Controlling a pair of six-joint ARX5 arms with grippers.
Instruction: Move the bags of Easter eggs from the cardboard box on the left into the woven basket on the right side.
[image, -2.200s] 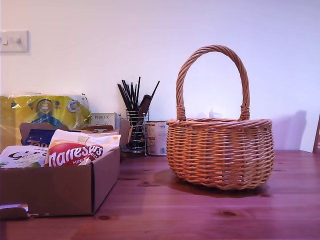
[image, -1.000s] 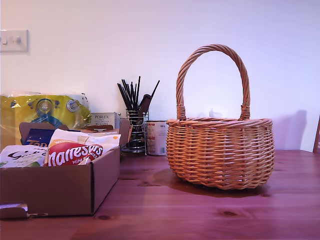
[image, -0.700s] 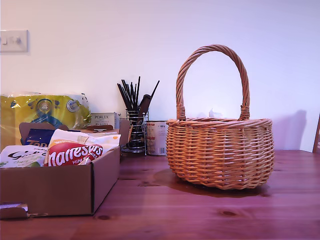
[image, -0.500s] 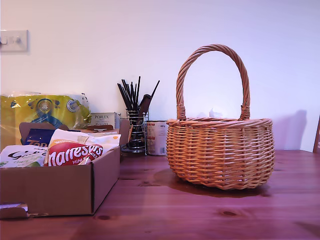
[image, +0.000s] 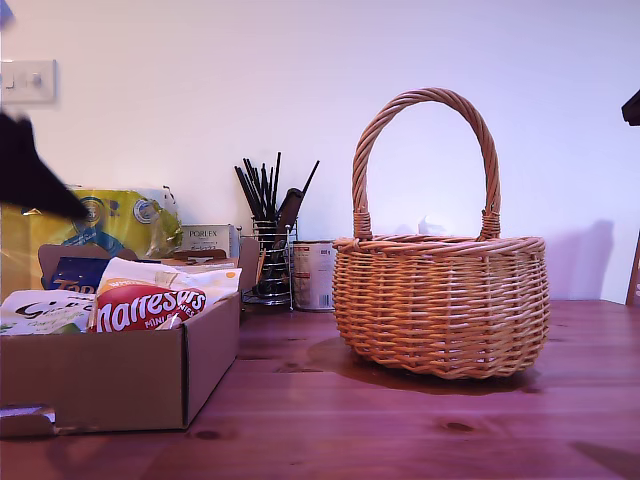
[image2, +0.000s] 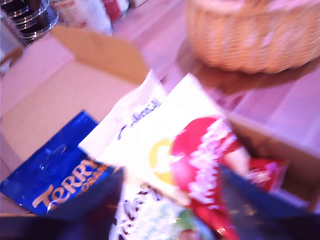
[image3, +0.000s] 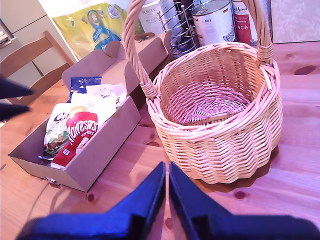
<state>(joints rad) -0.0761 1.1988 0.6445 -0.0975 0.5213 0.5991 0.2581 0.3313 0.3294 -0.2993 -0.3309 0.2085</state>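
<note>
In the cardboard box, at the exterior view's left, the bags of Easter eggs lie in a loose pile. The red-and-white Maltesers bag is on top, a white-and-green Galaxy bag is beside it toward the near end of the box, and the blue-and-orange Terry's bag stands propped up at the far end of the box. The woven basket stands on the wooden table at the exterior view's right, well apart from the box, and the second wrist view shows nothing inside it. My first gripper hovers above the bags with its fingers apart and is not touching any of them. My second gripper hangs in front of the basket, its fingers almost together with only a thin gap, holding nothing. Behind the box are a yellow-and-blue pack, a wire holder with black sticks and a tin can.
</note>
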